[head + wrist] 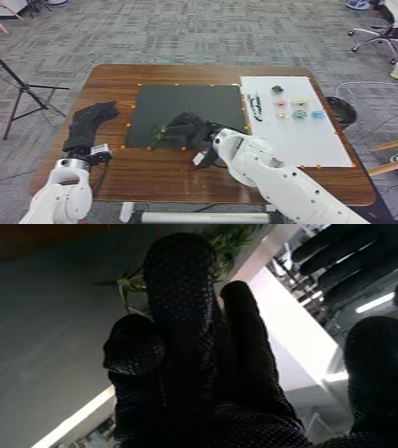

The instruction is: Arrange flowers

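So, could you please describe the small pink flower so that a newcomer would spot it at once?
On the brown table, find the white sheet at the head view's right. The pink flower lies in the small group there, left of the pale yellow one and nearer the robot than the dark one. Its pink colour sets it apart.

Shows a thin, spiky green sprig (160, 136) at the right robot hand (183, 127), within the dark mat's (182, 100) outline; perhaps touches it, though partly hidden. On the white board (289, 142), includes a dark green bloom (277, 89) farthest off, then, nearer and set apart, pink (281, 103) and pale yellow blooms (298, 101), then cream (282, 115), teal (299, 114) and blue ones (318, 114) in a row.
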Controlling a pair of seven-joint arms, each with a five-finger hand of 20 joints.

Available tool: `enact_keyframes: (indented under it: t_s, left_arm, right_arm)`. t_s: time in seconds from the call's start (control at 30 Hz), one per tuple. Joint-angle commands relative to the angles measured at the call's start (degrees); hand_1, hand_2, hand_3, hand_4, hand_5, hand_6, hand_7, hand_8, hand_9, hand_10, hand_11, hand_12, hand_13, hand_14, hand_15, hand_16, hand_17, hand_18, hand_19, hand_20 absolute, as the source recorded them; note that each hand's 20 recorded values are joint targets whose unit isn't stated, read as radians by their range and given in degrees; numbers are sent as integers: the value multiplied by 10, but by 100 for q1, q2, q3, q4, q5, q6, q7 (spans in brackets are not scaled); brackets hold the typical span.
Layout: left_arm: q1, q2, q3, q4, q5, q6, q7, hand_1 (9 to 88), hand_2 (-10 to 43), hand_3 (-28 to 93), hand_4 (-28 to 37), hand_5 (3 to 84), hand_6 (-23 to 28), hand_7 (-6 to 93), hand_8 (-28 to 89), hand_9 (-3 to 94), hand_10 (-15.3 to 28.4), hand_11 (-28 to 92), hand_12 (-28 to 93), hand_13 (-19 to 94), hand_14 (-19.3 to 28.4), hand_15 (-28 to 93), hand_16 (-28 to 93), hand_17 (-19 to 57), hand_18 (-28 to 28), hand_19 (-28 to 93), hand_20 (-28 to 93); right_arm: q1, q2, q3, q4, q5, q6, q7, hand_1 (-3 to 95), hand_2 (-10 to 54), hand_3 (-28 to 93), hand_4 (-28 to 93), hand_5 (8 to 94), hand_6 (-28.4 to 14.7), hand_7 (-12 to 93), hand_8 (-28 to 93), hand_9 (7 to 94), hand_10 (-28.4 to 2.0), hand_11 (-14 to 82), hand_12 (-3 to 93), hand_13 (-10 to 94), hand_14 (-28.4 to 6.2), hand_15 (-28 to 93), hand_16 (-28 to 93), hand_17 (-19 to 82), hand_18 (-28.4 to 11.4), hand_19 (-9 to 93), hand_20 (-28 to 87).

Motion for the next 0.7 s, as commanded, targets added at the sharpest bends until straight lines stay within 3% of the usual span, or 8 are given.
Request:
enact_keyframes:
  t_s: [0.03,0.7]
  left_arm:
    - [-64,-47,78,33,10,-68,5,265,80,663,-250,572,32,151,-65,546,152,218,144,453,188,255,22,108,126,133,222]
    - [-61,-50,134,10,8,-85,-14,264,80,664,-250,572,32,151,-65,546,151,218,144,453,189,256,22,109,125,130,221]
  right_arm:
    - [170,-126,61,39,13,240,104,157,80,545,-98,549,-48,52,-38,573,-150,71,107,856,-97,407,312,544,-158,874,377]
    - [159,-152,173,-56,84,603,417,167,80,532,-96,551,-53,52,-38,566,-152,71,104,855,-99,409,304,545,-157,872,370]
